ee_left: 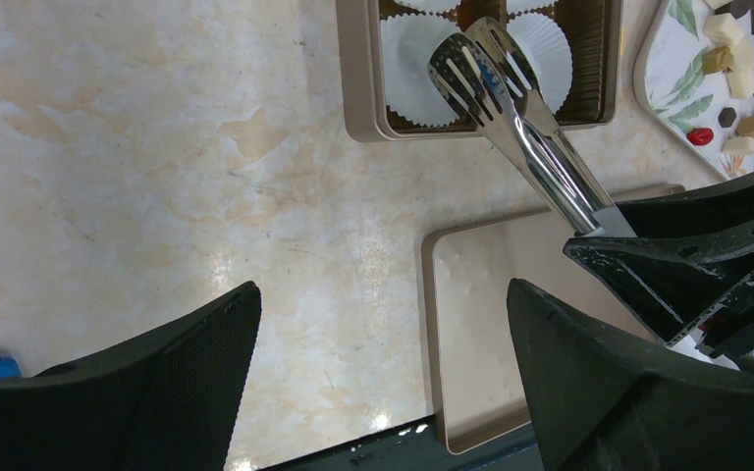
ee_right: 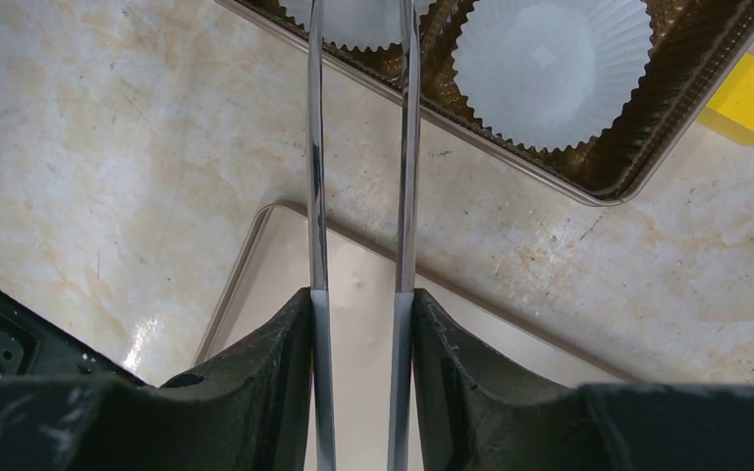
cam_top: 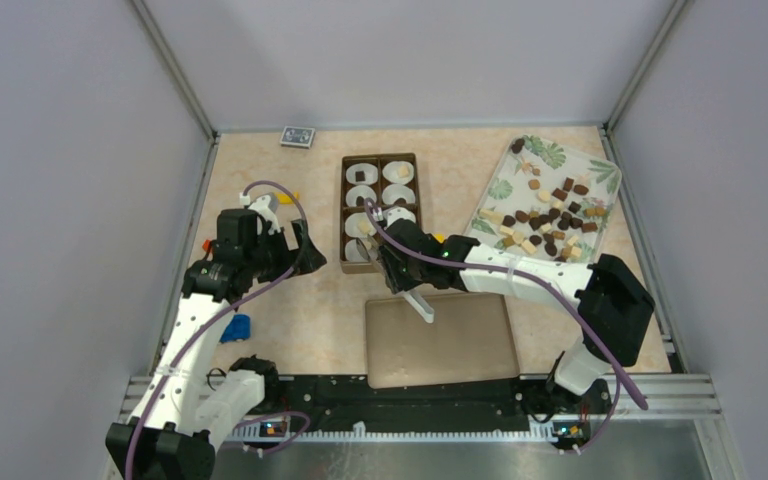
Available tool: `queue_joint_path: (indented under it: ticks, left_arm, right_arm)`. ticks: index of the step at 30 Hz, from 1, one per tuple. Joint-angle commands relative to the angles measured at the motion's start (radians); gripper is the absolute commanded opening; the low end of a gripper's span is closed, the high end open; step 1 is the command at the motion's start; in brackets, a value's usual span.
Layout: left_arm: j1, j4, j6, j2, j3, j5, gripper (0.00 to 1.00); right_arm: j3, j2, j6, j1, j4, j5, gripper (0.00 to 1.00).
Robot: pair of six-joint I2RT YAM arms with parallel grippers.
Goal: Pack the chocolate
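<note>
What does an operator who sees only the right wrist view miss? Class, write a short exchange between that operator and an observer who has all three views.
Operator: My tongs run off the top of my picture. Where are their tips?
Observer: In the left wrist view, the slotted tips hang over the near paper cups of the box. No piece shows between them from that angle.
Operator: Where is the chocolate I should fetch?
Observer: In the top view, most of the chocolate lies on the leaf-patterned tray, to the right of the box.
</note>
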Motion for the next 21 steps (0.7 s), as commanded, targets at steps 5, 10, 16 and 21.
queue_joint_path:
  ticks: [5,10,16,21]
  left_arm:
    - [0.004,0.025,0.014,-0.005,-0.002,0.011,0.99]
    - [0.004,0.027,0.012,0.002,-0.002,0.021,0.99]
    - [0.004,0.025,0.005,-0.010,-0.006,0.024,0.99]
    - [0.004,0.027,0.001,-0.011,0.001,0.031,0.99]
  right_arm:
    - [0.002,0.002,0.023,0.026,0.035,0.019,0.40]
    - [0.004,0.002,0.015,0.028,0.034,0.021,0.40]
    - [0.015,-0.033,-0.004,0.029,0.022,0.046,0.38]
    - [0.051,-0.130,-0.024,0.029,0.011,0.113,0.34]
